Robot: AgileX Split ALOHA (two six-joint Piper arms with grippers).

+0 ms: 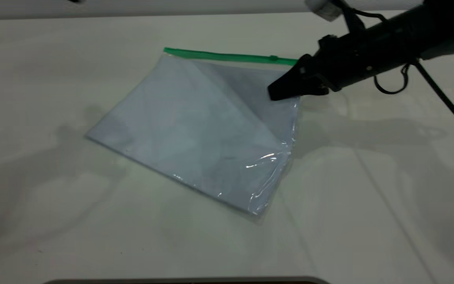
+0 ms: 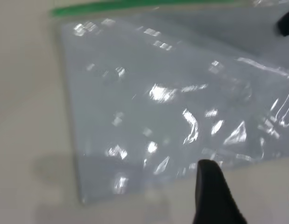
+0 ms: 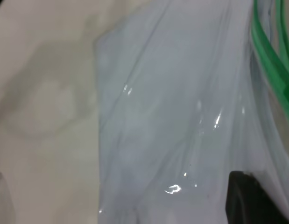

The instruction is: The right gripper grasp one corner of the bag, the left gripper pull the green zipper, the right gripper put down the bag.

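**Mia:** Pale and smooth, the big white desk (image 1: 369, 221) fills the whole room view. What lies on it?

**Ben:** One large flat see-through plastic bag (image 1: 195, 134) with pale blue-white sheets inside. It sits near the middle of the desk, turned at a slant, and its near corner is shiny and crinkled.

**Mia:** What is the green line on it?

**Ben:** That is the thin bright green zipper strip (image 1: 227, 56) along the far long edge. A tiny green slider tab (image 1: 273, 58) sits on it, close to the right end.

**Mia:** Where is the black right gripper (image 1: 280, 90) with pointed fingers?

**Ben:** It reaches in from the right, over the far right corner of the bag, just under the zipper's end. A black cable (image 1: 445, 98) and a small loop hang behind it. Its fingers look close together, but I cannot tell if they pinch the plastic.

**Mia:** And the black left gripper?

**Ben:** Both dark fingers show in its own camera, one near a bag edge. It is partly open.
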